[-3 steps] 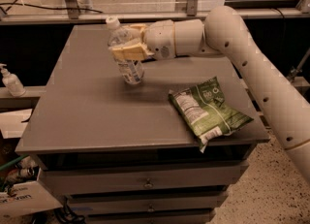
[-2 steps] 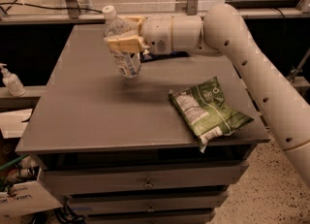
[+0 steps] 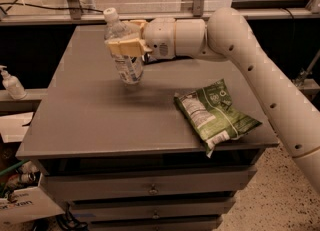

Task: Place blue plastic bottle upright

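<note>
Gripping the blue plastic bottle (image 3: 129, 68) around its upper body, just under the shoulder, the gripper (image 3: 123, 46) hangs over the far left part of the table (image 3: 85, 107). Its tan fingers (image 3: 120, 50) are closed on the bottle from both sides. The bottle stands nearly upright in this hold, leaning a little, with its white cap (image 3: 110, 12) at the top and tipped to the left. Its base is very close to the table top, over a small shadow; whether it touches cannot be told.

A white label with blue print wraps the bottle's lower half, but no word on it can be read. The body is clear, and it is not plain whether there is any liquid inside.

A green snack bag (image 3: 216, 113) lies flat at the table's right front, well apart from the bottle. It bears a white printed panel near its left end and a round mark near the top; the writing is too small to read. The bag looks closed.

The white arm (image 3: 250, 60) reaches in from the right. A white pump bottle (image 3: 10, 82) stands on a ledge left of the table. Drawers (image 3: 150, 189) sit beneath the table top.
</note>
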Robot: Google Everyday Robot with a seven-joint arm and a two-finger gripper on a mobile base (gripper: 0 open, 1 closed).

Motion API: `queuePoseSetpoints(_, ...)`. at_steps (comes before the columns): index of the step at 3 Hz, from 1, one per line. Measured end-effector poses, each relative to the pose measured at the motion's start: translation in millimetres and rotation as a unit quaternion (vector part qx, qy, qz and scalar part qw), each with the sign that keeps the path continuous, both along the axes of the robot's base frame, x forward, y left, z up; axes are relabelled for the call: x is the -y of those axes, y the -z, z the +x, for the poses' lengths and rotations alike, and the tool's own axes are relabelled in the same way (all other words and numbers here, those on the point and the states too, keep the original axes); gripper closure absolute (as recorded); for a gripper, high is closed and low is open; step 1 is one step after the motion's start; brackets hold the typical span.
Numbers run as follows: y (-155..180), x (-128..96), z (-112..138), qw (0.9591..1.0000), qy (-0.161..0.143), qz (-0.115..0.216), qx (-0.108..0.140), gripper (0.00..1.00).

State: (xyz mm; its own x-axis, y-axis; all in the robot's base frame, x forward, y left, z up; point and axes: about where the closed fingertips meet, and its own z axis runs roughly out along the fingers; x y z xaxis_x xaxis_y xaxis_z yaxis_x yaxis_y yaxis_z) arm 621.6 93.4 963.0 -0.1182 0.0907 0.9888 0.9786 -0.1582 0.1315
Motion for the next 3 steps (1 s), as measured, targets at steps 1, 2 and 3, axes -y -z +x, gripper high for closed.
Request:
queuePoseSetpoints(1, 2, -2, -2, 0.9997, 0.004, 0.023, -0.004, 1.0)
queuePoseSetpoints(2, 7, -3, -6, 0.9988, 0.0, 0.048, 0.0, 1.0)
queuePoseSetpoints(3, 15, -3, -10, 0.999, -0.003, 0.044, -0.007, 1.0)
